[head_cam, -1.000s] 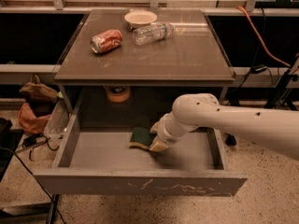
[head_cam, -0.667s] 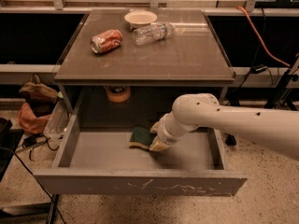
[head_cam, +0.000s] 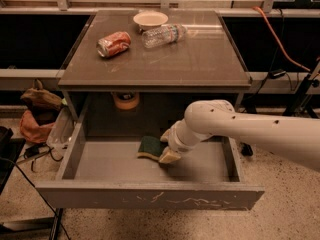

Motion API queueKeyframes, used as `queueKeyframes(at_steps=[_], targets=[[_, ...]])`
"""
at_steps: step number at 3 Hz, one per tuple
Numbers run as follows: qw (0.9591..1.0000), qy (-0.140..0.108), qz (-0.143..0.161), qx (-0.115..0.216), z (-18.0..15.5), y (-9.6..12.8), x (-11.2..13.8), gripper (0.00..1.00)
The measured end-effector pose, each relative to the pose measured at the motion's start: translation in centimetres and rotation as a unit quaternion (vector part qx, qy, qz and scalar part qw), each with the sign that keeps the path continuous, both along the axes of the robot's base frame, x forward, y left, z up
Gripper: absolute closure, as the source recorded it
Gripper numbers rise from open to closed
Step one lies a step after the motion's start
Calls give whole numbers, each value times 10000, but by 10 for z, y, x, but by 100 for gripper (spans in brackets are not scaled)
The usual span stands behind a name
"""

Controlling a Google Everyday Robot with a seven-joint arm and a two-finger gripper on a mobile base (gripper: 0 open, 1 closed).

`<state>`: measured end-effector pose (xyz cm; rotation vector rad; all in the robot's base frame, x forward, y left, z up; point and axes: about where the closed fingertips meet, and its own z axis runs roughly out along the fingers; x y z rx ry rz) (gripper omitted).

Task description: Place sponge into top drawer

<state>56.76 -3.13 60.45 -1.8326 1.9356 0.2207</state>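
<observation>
Clutter lies on the floor at your far left: a brown and orange bag [head_cam: 34, 115] slumped beside the cabinet. Next to it you have the top drawer [head_cam: 100, 194], pulled fully out, its grey front panel marked with pale scratches and its flat floor in plain view. Above it, on the brown tabletop [head_cam: 200, 64], a crushed orange can [head_cam: 114, 44] lies on its side towards the left. A shallow pale bowl [head_cam: 150, 19] stands behind it at the back edge. Under the tabletop, at the back of the drawer, you can make out a round orange-banded container [head_cam: 126, 100] in shadow. A clear plastic bottle [head_cam: 165, 35] lies on its side just right of the bowl.

In the drawer, the sponge [head_cam: 149, 146] rests on the floor near the middle, green layer up, yellow foam showing along its near edge. The gripper [head_cam: 167, 145] is down inside the drawer at the sponge's right end, touching it. You cannot tell whether its jaws clamp the sponge or stand clear of it. The white arm [head_cam: 250, 131] reaches in from your right, over the drawer's right wall. An orange cable [head_cam: 278, 36] runs down at the far right.
</observation>
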Motion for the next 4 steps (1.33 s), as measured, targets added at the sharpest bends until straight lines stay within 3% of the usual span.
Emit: queueKeyframes(at_steps=[1, 2, 3, 4], targets=[[10000, 0, 0, 0, 0, 0, 0, 0], [10000, 0, 0, 0, 0, 0, 0, 0], [9991, -234, -287, -184, 31, -22, -8, 0], [9926, -441, -892, -694, 81, -70, -43, 0]])
